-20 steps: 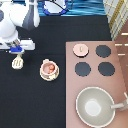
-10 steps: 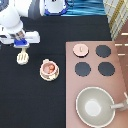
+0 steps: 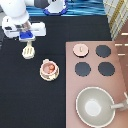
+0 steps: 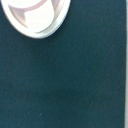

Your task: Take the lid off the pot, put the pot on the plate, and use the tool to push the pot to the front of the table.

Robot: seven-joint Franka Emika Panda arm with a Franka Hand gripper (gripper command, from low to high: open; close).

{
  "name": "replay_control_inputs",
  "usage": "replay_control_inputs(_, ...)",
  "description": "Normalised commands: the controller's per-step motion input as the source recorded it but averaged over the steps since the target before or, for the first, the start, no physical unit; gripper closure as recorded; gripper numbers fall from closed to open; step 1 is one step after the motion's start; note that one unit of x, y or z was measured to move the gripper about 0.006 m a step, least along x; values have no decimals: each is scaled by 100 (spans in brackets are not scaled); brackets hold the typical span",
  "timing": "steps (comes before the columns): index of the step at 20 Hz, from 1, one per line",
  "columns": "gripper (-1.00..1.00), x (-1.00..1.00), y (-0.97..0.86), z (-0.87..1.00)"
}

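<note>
Pink pot point(image 3: 49, 68) on plate point(image 3: 44, 76), claw point(image 3: 27, 42) above tool point(image 3: 28, 50)

The view shows one gripper point(image 3: 27, 40), one tool point(image 3: 28, 50), one pot point(image 3: 49, 68), one plate point(image 3: 49, 76), one lid point(image 3: 80, 49), one pan point(image 3: 96, 106) and four burners point(image 3: 103, 50).

1 white arm, entering from the exterior view's top left and reaching down toward its bottom. Wrist bulky, white, pointing straight down over the worktop. Tool point(image 3: 27, 40) at the exterior view's upper left, blue block visible on the gripper above it. Hangs well above the dark surface, roughly vertical. Finger spread not discernible beneath the housing.
</note>
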Motion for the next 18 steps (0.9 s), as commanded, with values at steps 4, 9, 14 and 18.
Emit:
replay_control_inputs(4, 100, -97, 65, -51)
replay_control_inputs(9, 100, -97, 58, -76)
replay_control_inputs(14, 100, -55, 52, -88)
replay_control_inputs(18, 100, 30, 16, -43)
